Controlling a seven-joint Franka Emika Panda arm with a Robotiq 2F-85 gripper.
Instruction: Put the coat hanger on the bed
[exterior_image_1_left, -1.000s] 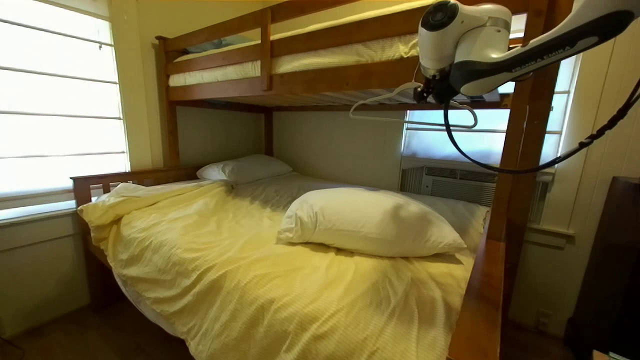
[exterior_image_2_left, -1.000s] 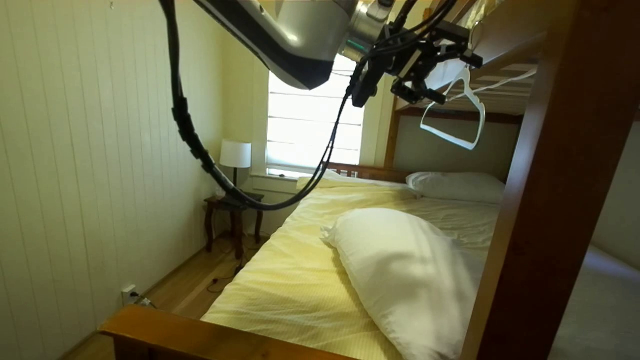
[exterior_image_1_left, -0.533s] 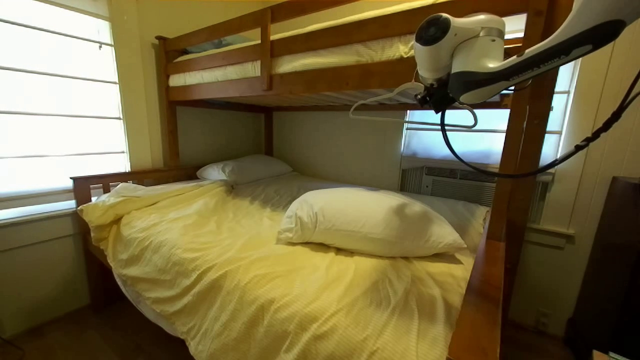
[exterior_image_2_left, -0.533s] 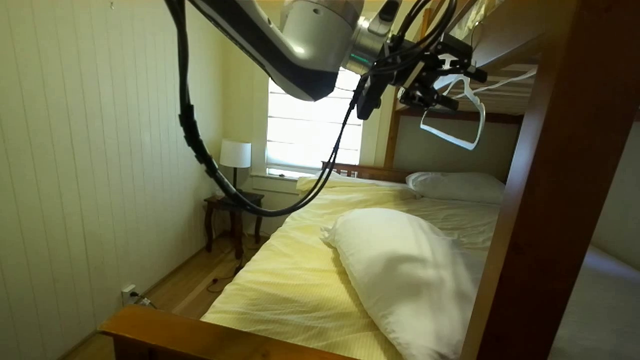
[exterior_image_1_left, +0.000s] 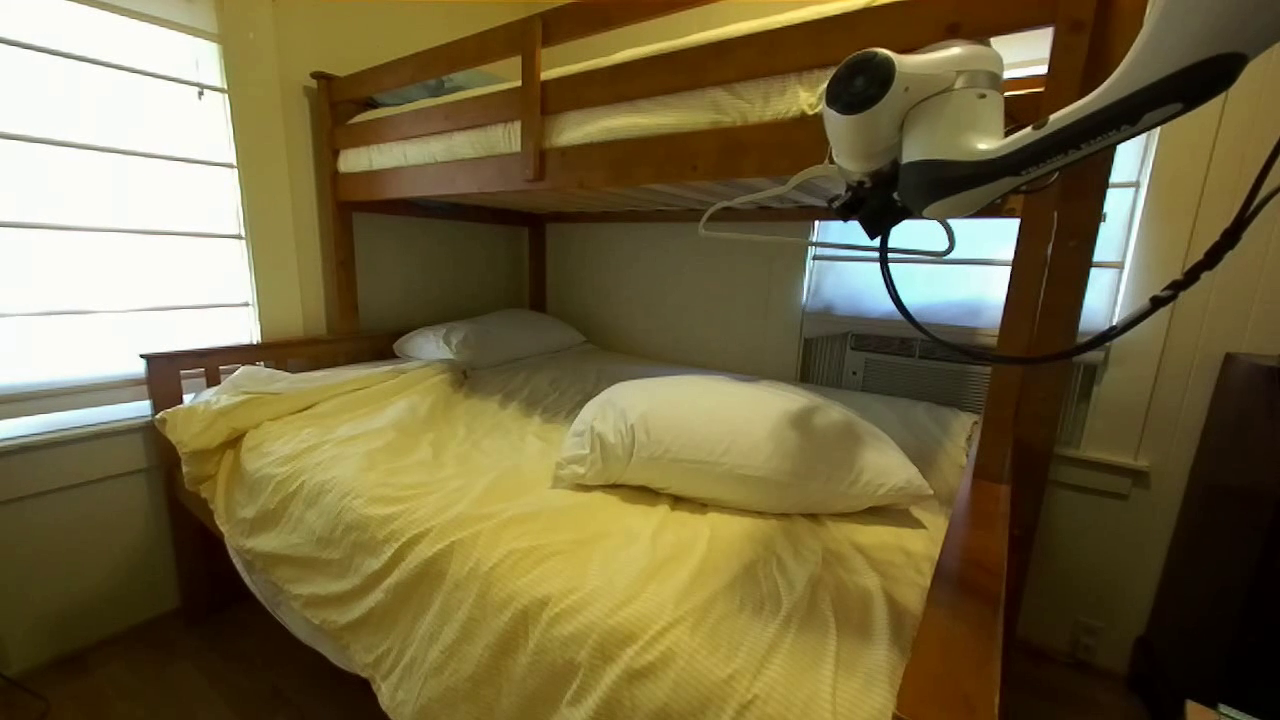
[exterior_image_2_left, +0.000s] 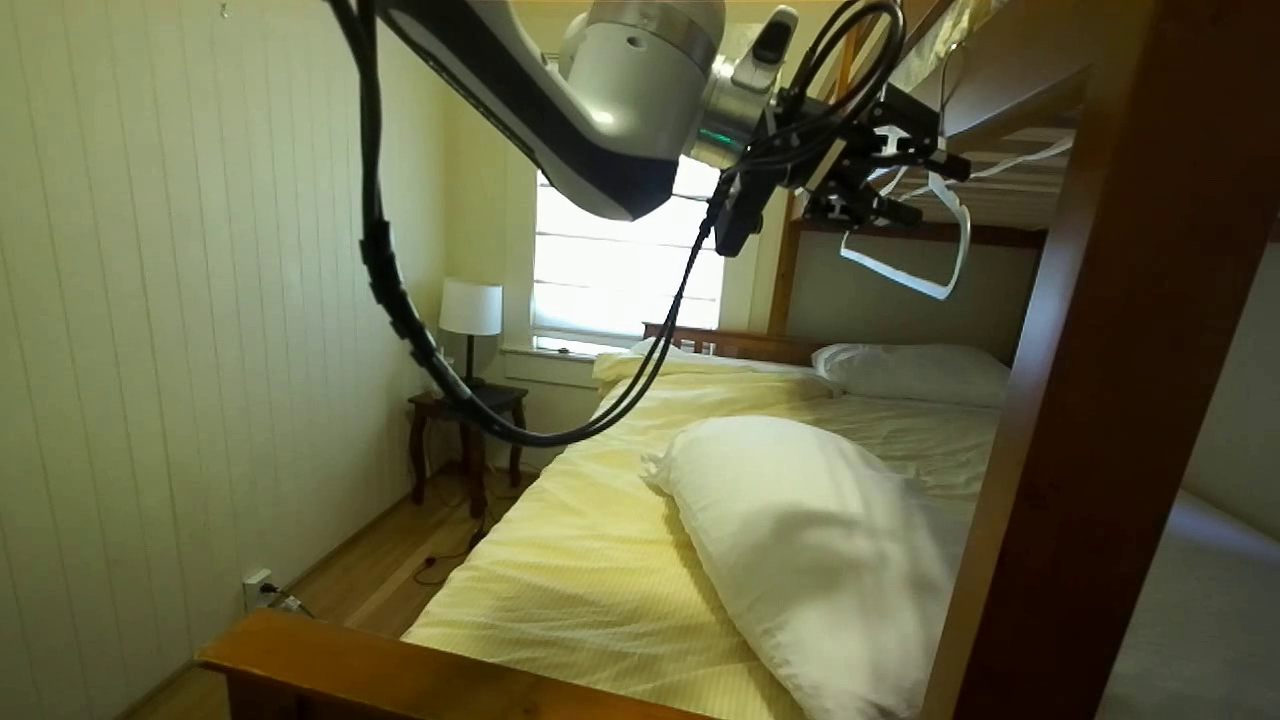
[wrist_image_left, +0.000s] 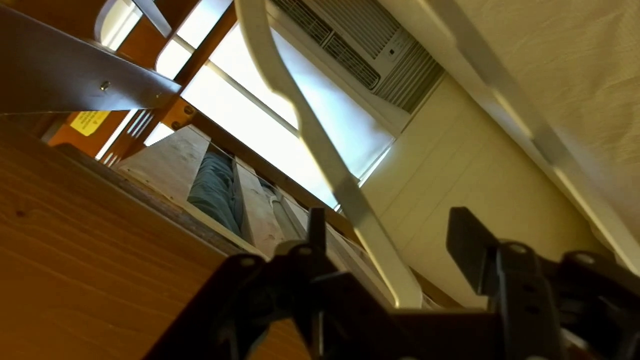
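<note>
Perhaps the hanger (wrist_image_left: 326, 157), hanging at the upper bunk (exterior_image_1_left: 680, 150) above the bed (exterior_image_1_left: 480, 530), swings away if the tool (wrist_image_left: 387, 234), spread apart and holding nothing, bumps it off-centre while closing.

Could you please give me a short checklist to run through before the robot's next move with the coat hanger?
1. Jaws open: ok, a gap shows between them in the wrist view.
2. White coat hanger lined up: ok in the wrist view, where one of its bars runs toward that gap.
3. Jaws far enough forward to grip it: cannot tell.
4. Hanger freed from the upper bunk: not ok, it hangs at the side rail.
5. Black cable apart from the hanger: ok, apart in an exterior view.
6. Landing place on the lower bunk: probably ok, though a white pillow takes up part of it.
</note>
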